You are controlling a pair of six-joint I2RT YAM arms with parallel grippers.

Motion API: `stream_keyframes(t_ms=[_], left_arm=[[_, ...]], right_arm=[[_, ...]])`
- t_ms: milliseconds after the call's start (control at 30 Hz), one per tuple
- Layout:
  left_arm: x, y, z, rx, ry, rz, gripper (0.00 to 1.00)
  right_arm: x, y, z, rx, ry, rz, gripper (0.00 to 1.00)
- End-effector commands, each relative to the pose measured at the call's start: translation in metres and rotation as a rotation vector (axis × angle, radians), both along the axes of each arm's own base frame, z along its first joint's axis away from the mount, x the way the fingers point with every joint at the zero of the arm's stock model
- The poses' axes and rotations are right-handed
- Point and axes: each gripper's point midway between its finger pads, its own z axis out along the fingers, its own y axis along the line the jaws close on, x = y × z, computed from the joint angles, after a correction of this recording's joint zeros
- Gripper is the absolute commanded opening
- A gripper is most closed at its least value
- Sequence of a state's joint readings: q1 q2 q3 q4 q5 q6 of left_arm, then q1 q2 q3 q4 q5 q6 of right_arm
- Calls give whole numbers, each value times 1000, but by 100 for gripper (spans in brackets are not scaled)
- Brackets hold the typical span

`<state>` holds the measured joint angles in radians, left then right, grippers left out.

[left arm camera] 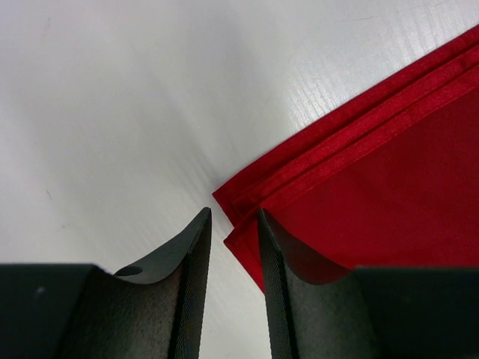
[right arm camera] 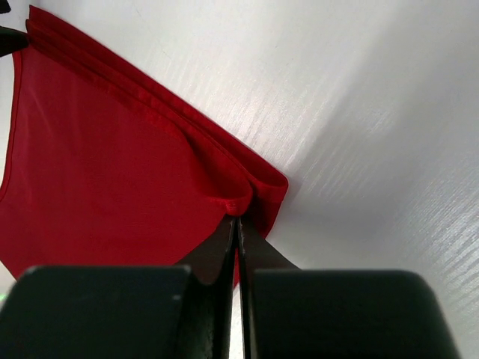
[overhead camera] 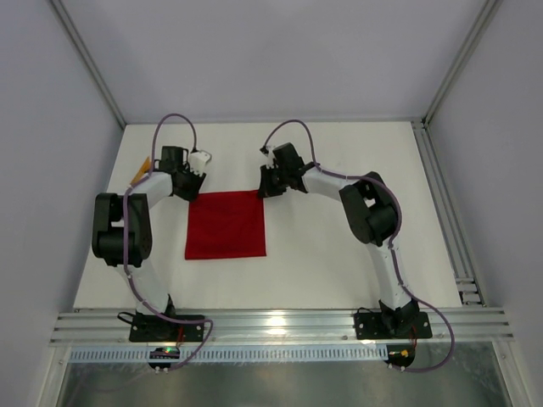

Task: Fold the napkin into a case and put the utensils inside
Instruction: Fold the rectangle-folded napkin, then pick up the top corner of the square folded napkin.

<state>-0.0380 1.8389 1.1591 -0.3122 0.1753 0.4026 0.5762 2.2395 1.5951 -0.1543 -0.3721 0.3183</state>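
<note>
**Napkin: Handling Properties and Grip Points**

**Position.** The napkin [overhead camera: 226, 225] lay flat on the table [overhead camera: 339, 170], a little left of centre, with its edges roughly parallel to the table's edges. The utensils [overhead camera: 144, 172] showed only as an orange sliver near the table's far left corner, mostly hidden behind the left arm.

**Jaw state.** The right gripper [right arm camera: 238, 221] was closed on the napkin's far right corner. The cloth puckered into a small ridge just ahead of the fingertips. The left gripper [left arm camera: 233, 224] stood at the far left corner with its jaws parted by a narrow gap. The corner tip lay within that gap, but nothing was pinched there yet.

**Material.** The cloth appeared thin, light and fully limp. It would likely sag between two held corners and carry no shape of its own. Both wrist views showed several hemmed edges stacked along the far side, which suggested more than one layer at each corner.

**Where to take hold.**
- The corners were the sound grip points, taken close to the hem, where the stitching adds thickness.
- A shallow bite risked catching only the top layer and letting the lower ones slide off.
- Both corners would probably need to rise together and level; uneven lift would skew the fold.

**Caution.** The smooth table gave the cloth little drag, so a one-sided pull would likely shift the whole napkin.
</note>
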Motion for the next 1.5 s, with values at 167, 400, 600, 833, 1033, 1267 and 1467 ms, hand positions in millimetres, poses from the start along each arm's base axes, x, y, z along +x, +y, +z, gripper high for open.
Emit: stream_keyframes(t_ms=[167,400,600,833,1033,1267,1467], left_arm=[[12,-1,10,3,-40,-7,32],[9,-2,13,-3,-42,-1,33],[2,-2,43,-10,-75,9,36],[-94,-13,73,-50,85,-75,35],[-165,-14,48,82,167,-162,35],[-177,-16,15,179,233,-177,33],[-183,-4,-9,242,295,-149,30]], right_arm=[[1,-1,47,71,-100,-45,3],[2,-5,37,55,-77,-62,3],[4,-11,33,35,-74,-116,34],[-13,-47,81,-24,-168,-199,36],[-95,-28,82,-3,-142,-116,22],[-175,41,52,206,111,58,3],[-187,33,8,149,218,31,3]])
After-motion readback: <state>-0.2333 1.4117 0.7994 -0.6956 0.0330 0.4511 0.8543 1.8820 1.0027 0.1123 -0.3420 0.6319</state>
